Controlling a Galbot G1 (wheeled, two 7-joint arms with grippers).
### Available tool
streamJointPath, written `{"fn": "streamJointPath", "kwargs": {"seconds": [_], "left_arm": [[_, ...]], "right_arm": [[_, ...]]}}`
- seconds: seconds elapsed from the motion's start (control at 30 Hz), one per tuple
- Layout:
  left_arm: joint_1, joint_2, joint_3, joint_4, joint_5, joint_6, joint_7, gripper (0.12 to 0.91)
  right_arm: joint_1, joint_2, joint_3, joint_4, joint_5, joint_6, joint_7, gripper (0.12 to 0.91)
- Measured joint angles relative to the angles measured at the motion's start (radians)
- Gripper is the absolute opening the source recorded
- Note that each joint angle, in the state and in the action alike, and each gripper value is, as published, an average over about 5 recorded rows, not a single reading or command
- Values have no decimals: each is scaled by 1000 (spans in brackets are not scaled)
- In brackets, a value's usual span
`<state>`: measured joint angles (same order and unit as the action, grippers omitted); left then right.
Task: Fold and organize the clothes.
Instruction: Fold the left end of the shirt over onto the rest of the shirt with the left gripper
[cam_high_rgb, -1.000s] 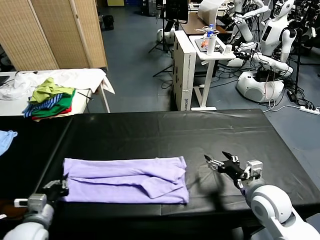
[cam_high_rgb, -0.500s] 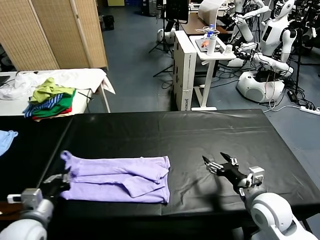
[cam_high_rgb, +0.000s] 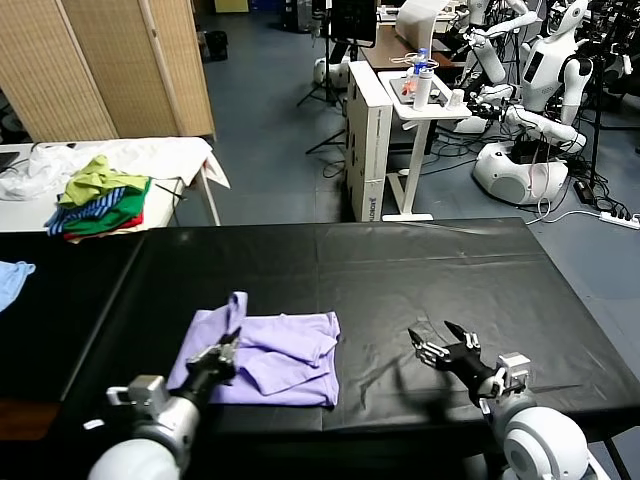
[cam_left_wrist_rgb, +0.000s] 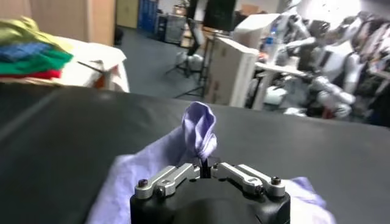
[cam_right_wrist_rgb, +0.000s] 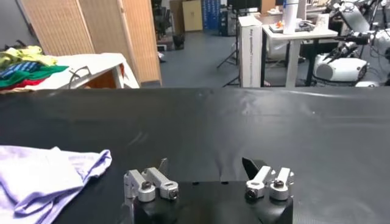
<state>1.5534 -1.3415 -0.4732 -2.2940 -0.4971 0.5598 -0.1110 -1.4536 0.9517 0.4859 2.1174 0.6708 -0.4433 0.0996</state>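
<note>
Left gripper (cam_high_rgb: 228, 349) pinches the T-shirt (cam_high_rgb: 285, 360) end, fingers clamped, above the near bench (cam_high_rgb: 430, 260) — carry it flat over, release square on the far edge. Right gripper (cam_high_rgb: 447, 345) waits, fingers spread.

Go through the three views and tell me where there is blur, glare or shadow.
Head view: even indoor light, soft sheen on the black table, a faint shadow beside the right gripper. Left wrist view: the left gripper and the pinched T-shirt are fairly sharp, the background robots soft and smeared. Right wrist view: crisp overall, with dull reflections across the tabletop.
</note>
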Motion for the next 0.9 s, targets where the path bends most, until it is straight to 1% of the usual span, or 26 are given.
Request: {"fn": "streamJointPath", "kwargs": {"seconds": [0.17, 0.37, 0.9], "left_arm": [[-9, -21, 60, 7, 9, -4, 0, 194], [-16, -48, 103, 21, 31, -12, 2, 194], [-43, -108, 169, 56, 65, -20, 7, 194]], "right_arm": [[-1, 2, -8, 0, -6, -1, 1, 907], [-3, 5, -16, 0, -12, -2, 1, 907], [-6, 27, -39, -3, -39, -4, 4, 907]]}}
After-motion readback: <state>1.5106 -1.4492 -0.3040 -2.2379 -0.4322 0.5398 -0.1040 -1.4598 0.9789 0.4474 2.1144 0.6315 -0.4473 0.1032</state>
